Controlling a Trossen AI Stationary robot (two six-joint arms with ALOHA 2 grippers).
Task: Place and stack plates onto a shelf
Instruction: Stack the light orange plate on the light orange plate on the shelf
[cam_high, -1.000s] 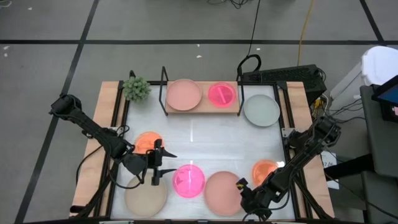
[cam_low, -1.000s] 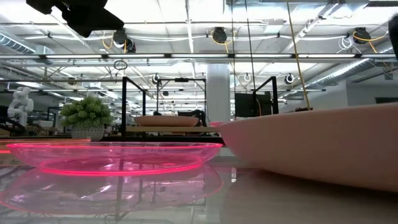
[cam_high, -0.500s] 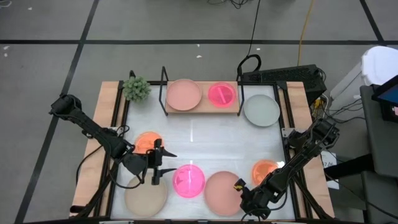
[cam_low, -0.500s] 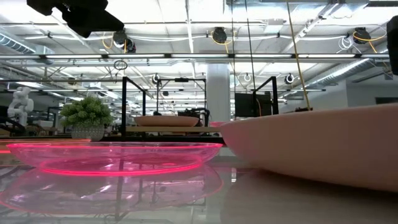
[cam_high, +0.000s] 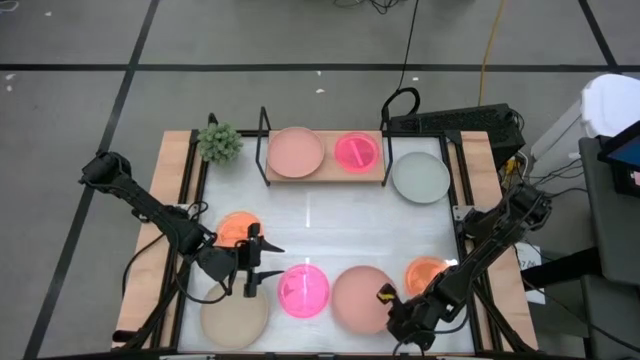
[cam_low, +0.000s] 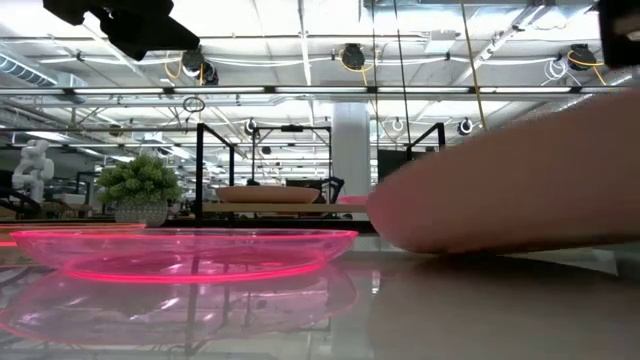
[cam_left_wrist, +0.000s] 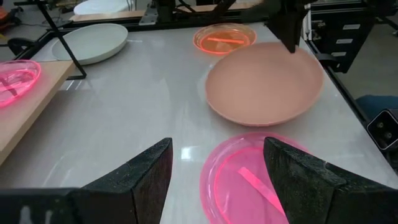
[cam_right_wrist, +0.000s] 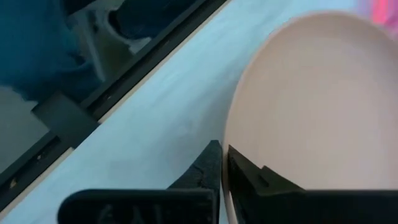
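Dusty pink matte plate (cam_high: 362, 299): rim pinched between the closed fingers of the right gripper (cam_high: 388, 300), raised off the white table (cam_high: 330, 225) at that side. Hot pink plate (cam_high: 303, 290): beside it. Left gripper (cam_high: 252, 262): fingers apart, holding nothing. Shelf (cam_high: 325, 172): well beyond, bearing two plates.
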